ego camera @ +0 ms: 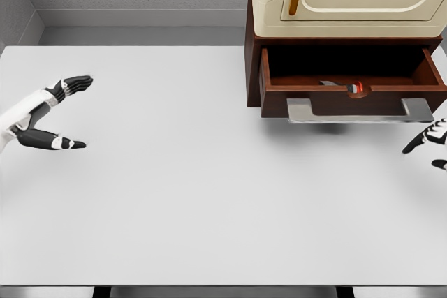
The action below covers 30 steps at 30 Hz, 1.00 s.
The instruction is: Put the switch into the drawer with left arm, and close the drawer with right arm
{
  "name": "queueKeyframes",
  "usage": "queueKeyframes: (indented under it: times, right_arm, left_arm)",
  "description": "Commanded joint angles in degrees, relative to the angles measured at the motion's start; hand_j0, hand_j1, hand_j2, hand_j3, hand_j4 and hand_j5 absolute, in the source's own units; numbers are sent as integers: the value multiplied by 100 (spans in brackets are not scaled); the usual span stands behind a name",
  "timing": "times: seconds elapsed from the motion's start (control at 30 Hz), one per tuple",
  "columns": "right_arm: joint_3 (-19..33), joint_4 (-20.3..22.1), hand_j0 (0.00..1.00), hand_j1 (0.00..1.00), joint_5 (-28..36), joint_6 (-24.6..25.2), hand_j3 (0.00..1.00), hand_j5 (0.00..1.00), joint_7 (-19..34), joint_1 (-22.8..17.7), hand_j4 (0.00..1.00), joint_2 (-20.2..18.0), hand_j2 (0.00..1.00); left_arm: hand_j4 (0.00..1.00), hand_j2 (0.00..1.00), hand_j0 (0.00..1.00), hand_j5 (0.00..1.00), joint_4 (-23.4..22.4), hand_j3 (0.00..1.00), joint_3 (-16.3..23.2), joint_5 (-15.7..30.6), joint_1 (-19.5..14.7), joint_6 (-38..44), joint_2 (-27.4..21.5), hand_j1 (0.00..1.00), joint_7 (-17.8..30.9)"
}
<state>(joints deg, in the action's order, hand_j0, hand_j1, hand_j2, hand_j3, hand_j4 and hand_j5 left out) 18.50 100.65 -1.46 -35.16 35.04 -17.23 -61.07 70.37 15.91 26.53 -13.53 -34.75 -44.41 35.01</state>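
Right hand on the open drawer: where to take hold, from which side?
Take the flat grey metal handle across the front of the dark brown wooden drawer, coming from the front with the right hand. The handle juts out toward the robot, the drawer is pulled open, and that hand hangs open just below its right end.

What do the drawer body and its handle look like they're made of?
The drawer looks like dark reddish-brown wood with a matte finish, matching the cabinet frame. The handle looks like brushed grey metal: pale, flat, faintly shiny. Being a render, both are guesses.
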Motion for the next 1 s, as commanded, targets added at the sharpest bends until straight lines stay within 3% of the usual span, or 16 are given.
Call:
queueKeyframes:
  times: [0.0,0.2,0.7,0.97]
  right_arm:
    - [-135,-1,64,64,40,16,64,64,-4,26,64,-54,64]
    - [-663,-1,64,64,40,16,64,64,-4,448,64,-63,64]
    - [-1269,-195,67,67,-109,16,67,67,-4,1248,67,-46,67]
    - [-1463,-572,67,67,-118,16,67,67,-4,1530,67,-37,67]
  left_arm:
    - [100,100,100,100,-340,100,-35,-315,0,-25,38,100,-1]
    - [100,100,100,100,-366,100,-44,-315,26,-25,46,100,-1]
    - [100,100,100,100,-349,100,-44,-315,35,-25,46,100,-1]
    - [100,100,100,100,-349,100,-44,-315,35,-25,46,100,-1]
